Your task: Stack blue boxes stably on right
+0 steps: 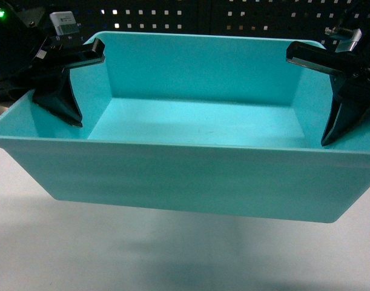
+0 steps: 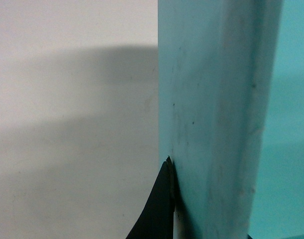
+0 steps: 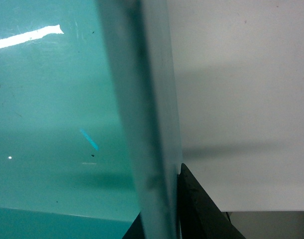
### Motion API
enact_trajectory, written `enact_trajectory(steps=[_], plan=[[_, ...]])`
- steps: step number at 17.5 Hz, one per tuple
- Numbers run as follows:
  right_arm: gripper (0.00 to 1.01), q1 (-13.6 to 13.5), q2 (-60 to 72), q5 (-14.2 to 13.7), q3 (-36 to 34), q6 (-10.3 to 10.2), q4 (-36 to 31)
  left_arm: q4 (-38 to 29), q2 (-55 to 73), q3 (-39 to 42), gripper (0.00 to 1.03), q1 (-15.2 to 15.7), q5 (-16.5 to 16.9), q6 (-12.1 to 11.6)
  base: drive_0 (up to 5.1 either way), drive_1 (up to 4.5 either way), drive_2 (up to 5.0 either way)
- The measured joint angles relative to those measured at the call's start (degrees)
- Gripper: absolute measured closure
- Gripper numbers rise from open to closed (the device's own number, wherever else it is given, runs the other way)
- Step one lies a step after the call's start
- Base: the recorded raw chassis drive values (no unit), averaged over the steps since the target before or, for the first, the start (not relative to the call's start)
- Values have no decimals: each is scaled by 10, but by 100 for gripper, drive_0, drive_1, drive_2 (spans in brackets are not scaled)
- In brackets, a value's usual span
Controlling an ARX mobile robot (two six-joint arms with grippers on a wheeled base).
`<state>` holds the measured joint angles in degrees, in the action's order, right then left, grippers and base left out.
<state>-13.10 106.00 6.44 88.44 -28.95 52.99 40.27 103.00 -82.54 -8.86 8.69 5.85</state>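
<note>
Evidently each arm had taken one short end wall of the blue box (image 1: 191,176), so that the load hung between two holds rather than from one. The left gripper (image 1: 62,91) stood at about nine o'clock of the tub, clamped narrow over the rim with one finger inside the cavity and the other outside; its wrist view showed a dark fingertip (image 2: 164,199) pressed flat against the outer face of the wall. The right gripper (image 1: 341,91) mirrored it at three o'clock, likewise closed on the wall, and its own wrist view showed the outer finger (image 3: 191,204) touching the wall's outside edge.

Held this way, the tub was clear of the white table (image 1: 112,254): a soft shadow lay beneath it toward six o'clock, apart from its bottom. It sat nearly level, the right end perhaps a touch lower. The inside looked bare.

Gripping opposite ends was probably chosen because the thin, tapered walls would flex and the box would swing if pinched at one side only. No second blue box and no stack appeared in any view, so the destination on the right could not be judged. Beyond the tub, at twelve o'clock, ran a dark pegboard wall (image 1: 233,18).
</note>
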Motion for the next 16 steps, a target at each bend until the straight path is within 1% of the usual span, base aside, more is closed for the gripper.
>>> enact_trajectory(steps=[16], plan=[[99,0,0,0,0,0,-1,0,0,0,101,1,-1,1,0,0,0]])
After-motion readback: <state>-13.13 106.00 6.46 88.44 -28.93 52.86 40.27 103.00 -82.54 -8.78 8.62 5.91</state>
